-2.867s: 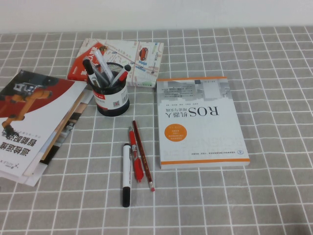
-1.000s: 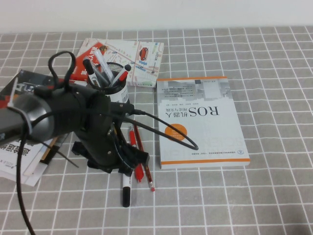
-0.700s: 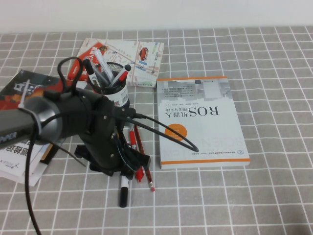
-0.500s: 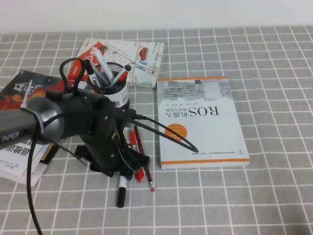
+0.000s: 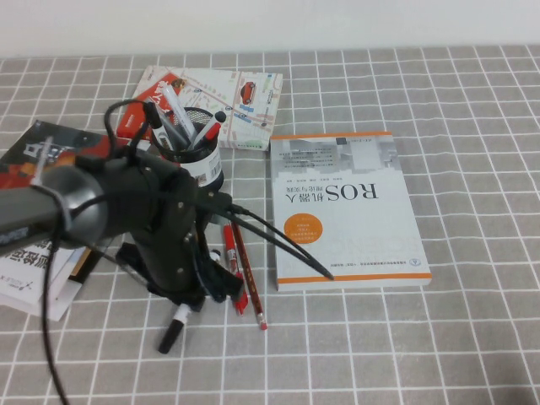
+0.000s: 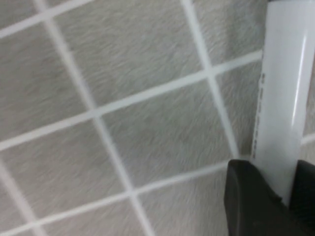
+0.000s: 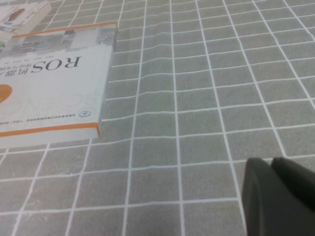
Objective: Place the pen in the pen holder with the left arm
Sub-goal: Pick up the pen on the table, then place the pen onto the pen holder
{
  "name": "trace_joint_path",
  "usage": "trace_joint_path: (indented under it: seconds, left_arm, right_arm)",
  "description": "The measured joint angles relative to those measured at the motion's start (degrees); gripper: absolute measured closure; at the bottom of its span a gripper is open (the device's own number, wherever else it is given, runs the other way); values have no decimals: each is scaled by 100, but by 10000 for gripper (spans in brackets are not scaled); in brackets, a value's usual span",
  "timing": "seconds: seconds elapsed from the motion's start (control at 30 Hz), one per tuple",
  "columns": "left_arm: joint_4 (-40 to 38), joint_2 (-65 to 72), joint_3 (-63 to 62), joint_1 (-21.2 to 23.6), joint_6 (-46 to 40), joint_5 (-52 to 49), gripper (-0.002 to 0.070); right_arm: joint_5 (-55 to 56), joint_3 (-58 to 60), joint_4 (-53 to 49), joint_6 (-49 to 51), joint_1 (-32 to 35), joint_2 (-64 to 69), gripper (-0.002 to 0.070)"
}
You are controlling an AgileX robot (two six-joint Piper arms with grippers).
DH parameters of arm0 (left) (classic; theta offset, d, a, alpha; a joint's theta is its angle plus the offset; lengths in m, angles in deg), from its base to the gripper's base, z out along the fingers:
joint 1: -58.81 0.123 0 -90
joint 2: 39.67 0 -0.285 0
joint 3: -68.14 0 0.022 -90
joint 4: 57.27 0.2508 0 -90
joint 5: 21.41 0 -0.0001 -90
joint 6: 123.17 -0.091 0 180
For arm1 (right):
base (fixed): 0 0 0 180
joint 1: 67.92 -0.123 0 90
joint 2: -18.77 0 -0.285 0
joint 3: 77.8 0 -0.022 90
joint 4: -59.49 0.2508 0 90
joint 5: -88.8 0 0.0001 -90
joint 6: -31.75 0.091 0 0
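The left gripper (image 5: 181, 295) is down low over the worktop (image 5: 472, 101), and in the left wrist view its fingers (image 6: 251, 201) sit on either side of the pen (image 6: 280, 98), narrowed onto the white barrel. It looks like a grip, though from above the arm hides the contact itself. In the high view only the pen's lower end pokes out below the gripper, skewed toward the near-left, black tip just off or on the cloth, I can't tell which.

The risks, as I judge them: the hold seems to sit toward one end of the barrel, so the pen could pivot or slip as it lifts. The pen holder (image 5: 196, 173) is just beyond the arm and already crowded, so a tilted pen might catch the rim or the pens inside, or nudge the cup over. The red pen (image 5: 233, 268) and the pencil (image 5: 247, 274) lie right beside the gripper and could get dragged.

The right gripper (image 7: 280, 196) hangs near the worktop, well clear; its fingers look close together.

Count: one pen in hand, one red pen, one pencil, one holder with several pens, one white book (image 5: 346, 207), one map booklet (image 5: 228, 101), and a stack of booklets (image 5: 38, 169) at left.
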Motion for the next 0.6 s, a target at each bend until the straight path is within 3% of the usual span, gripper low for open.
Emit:
trace_joint_path:
  seconds: [0.17, 0.47, 0.6]
  left_arm:
    - [79, -1258, 381, 0, -52, 541, 557]
    - [141, -3281, 2182, 0, -33, 4313, 557]
    - [154, -3333, 2527, 0, -29, 5158, 557]
  right_arm:
    - [0, 0, 0, 0, 0, 0, 691]
    - [0, 0, 0, 0, 0, 0, 691]
    - [0, 0, 0, 0, 0, 0, 691]
